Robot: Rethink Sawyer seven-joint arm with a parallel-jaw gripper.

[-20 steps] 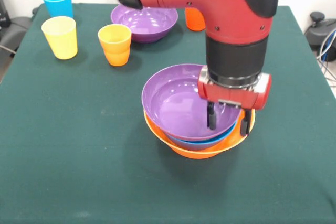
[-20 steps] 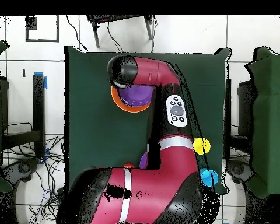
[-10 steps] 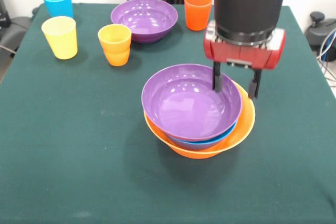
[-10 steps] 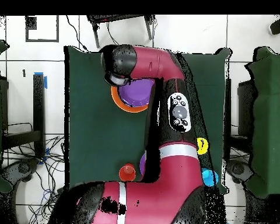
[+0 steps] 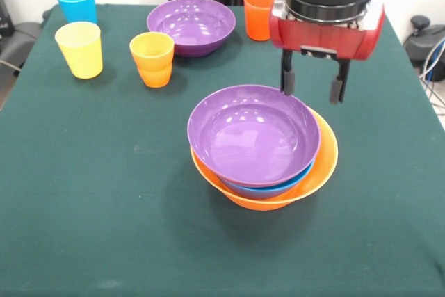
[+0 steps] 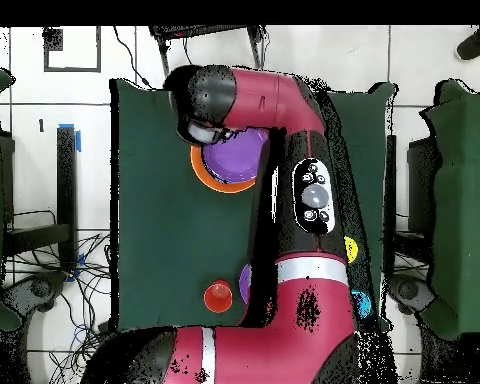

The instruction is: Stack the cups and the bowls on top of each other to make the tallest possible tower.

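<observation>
**Three bowls stacked, fingers empty above the pile**

So the tower sits roughly mid-tabletop, and I'll place everything off that. Base is the big orange bowl, then the deep blue bowl nested in it with only a sliver of rim showing, then a wide purple bowl on top, tipped a little toward the camera side. From overhead you can just make out the orange ring and purple center under my arm.

My fingers hang well above the far right edge of the tower, spread apart and holding nothing, clear of the purple rim.

Farther back from the tower, to its left, there's the orange cup (yellowish inside), and further left the yellow cup. Behind the tower, near the far edge, is the second purple bowl, with the red-orange cup just right of it, partly behind my wrist. The light blue cup is way off in the far left corner, just behind the yellow one.
</observation>
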